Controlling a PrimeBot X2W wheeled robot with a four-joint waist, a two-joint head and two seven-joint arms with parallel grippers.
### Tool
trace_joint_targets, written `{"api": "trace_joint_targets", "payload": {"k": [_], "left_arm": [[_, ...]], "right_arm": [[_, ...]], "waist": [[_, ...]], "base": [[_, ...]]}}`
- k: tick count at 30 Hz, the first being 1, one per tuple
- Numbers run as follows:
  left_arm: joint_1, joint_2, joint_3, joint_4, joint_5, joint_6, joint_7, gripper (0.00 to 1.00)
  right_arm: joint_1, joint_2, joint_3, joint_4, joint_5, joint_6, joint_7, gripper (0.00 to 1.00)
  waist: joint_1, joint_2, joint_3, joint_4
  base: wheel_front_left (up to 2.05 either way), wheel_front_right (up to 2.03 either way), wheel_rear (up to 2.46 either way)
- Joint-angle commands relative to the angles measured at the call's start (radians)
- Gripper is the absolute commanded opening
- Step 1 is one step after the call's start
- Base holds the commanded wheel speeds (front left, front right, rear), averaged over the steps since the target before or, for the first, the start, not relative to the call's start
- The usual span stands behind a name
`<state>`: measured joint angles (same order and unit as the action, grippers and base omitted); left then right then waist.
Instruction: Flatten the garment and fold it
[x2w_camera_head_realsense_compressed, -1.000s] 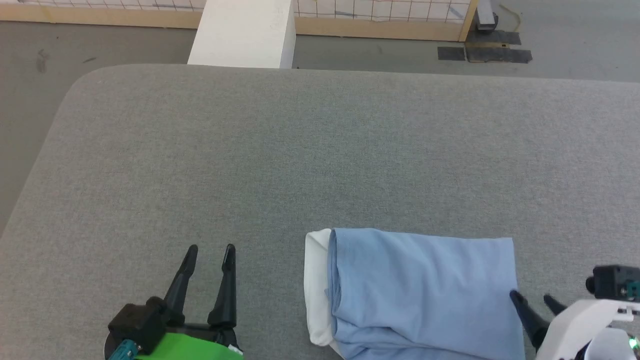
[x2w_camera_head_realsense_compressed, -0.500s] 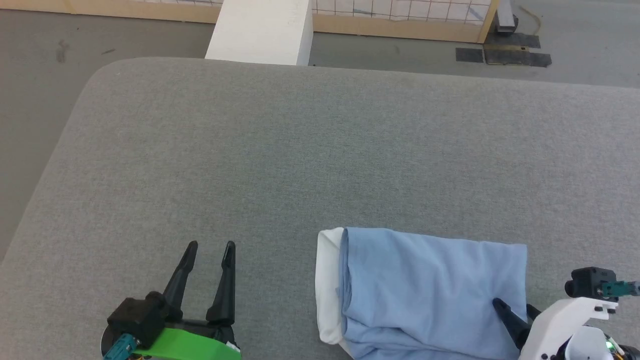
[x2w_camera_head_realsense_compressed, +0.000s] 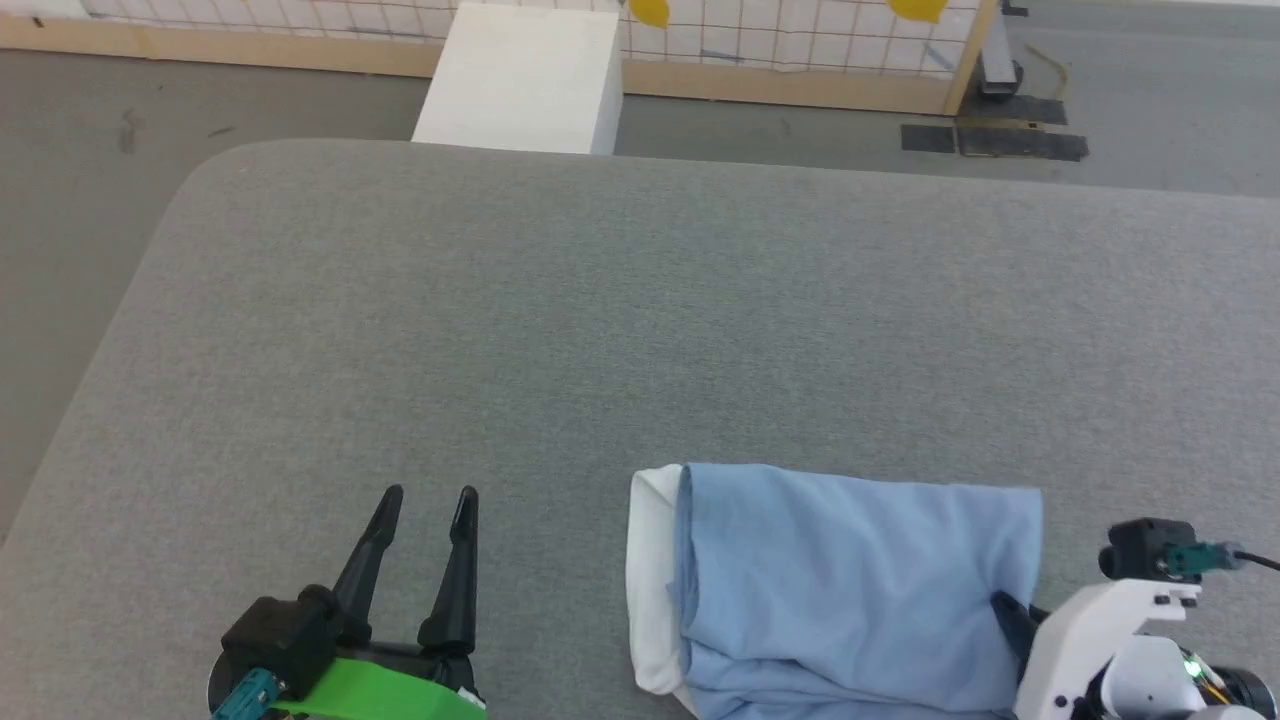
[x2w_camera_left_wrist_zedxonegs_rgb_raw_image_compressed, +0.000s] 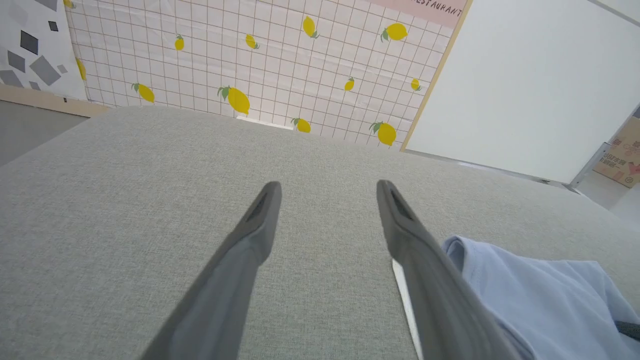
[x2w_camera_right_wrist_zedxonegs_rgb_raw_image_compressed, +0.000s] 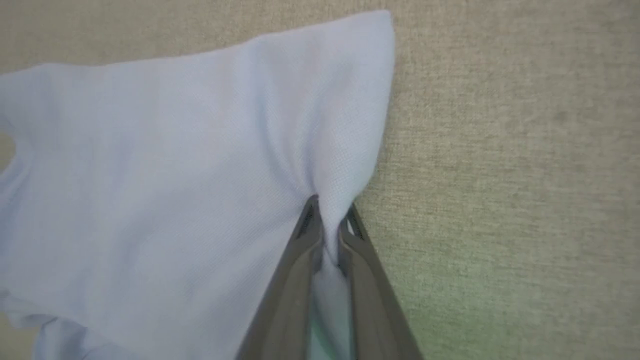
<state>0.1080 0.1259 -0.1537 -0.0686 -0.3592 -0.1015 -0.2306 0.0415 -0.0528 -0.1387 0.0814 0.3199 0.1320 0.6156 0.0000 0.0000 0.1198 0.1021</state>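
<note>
Two grippers: you have both low in the head view, one on each side of the garment (x2w_camera_head_realsense_compressed: 860, 580).
Left gripper: your left gripper (x2w_camera_head_realsense_compressed: 430, 493) is at the lower left over the bare grey table (x2w_camera_head_realsense_compressed: 600, 330). Its two dark fingers are spread wide with nothing between them, and it is clear of the cloth.
White panel: a white panel (x2w_camera_head_realsense_compressed: 650, 590) forms the left end of the shirt, on the side nearest the left gripper, and part of it is tucked under the blue layer.
Garment: you see the light blue shirt lying as a rough rectangle on the near part of the table, right of centre. Its near edge is rumpled and runs off the bottom of the head view. The far edge and the right edge lie fairly straight.
Right gripper: your right gripper (x2w_camera_right_wrist_zedxonegs_rgb_raw_image_compressed: 330, 205) is clamped on the garment at its right edge. In the right wrist view a pinch of blue fabric sits between the nearly closed fingertips, and creases fan out from it.
Beyond the table: a white block (x2w_camera_head_realsense_compressed: 520, 80) stands past the far edge, in front of a lemon-print wall (x2w_camera_left_wrist_zedxonegs_rgb_raw_image_compressed: 300, 65).
</note>
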Motion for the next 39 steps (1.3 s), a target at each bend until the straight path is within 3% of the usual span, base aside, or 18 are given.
{"api": "trace_joint_targets", "payload": {"k": [1, 7, 15, 29, 39], "left_arm": [[0.007, 0.006, -0.003, -0.007, -0.001, 0.005, -0.003, 1.00], [-0.008, 0.012, -0.009, -0.026, 0.001, 0.009, 0.001, 1.00], [-0.045, 0.031, -0.010, -0.052, 0.013, 0.017, 0.014, 1.00], [-0.121, 0.078, -0.005, -0.103, 0.034, 0.029, 0.055, 1.00], [-0.177, 0.135, 0.011, -0.197, 0.069, 0.040, 0.107, 1.00]], "right_arm": [[-0.007, 0.003, 0.016, -0.019, -0.015, -0.001, -0.004, 0.00], [-0.063, -0.014, 0.085, -0.083, -0.033, -0.001, 0.021, 0.00], [-0.200, -0.105, 0.159, -0.065, -0.037, -0.001, 0.031, 0.00], [-0.444, -0.307, 0.138, 0.030, -0.070, -0.001, -0.014, 0.00], [-0.580, -0.520, 0.137, 0.100, -0.133, -0.001, -0.063, 0.00]], "waist": [[0.0000, 0.0000, -0.001, -0.017], [0.0000, 0.0000, 0.019, -0.075], [0.0000, 0.0000, 0.069, -0.175], [0.0000, 0.0000, 0.181, -0.334], [0.0000, 0.0000, 0.316, -0.382]], "base": [[0.00, 0.00, 0.00], [0.00, 0.00, 0.00], [0.00, 0.00, 0.00], [0.00, 0.00, 0.00], [0.00, 0.00, 0.00]]}}
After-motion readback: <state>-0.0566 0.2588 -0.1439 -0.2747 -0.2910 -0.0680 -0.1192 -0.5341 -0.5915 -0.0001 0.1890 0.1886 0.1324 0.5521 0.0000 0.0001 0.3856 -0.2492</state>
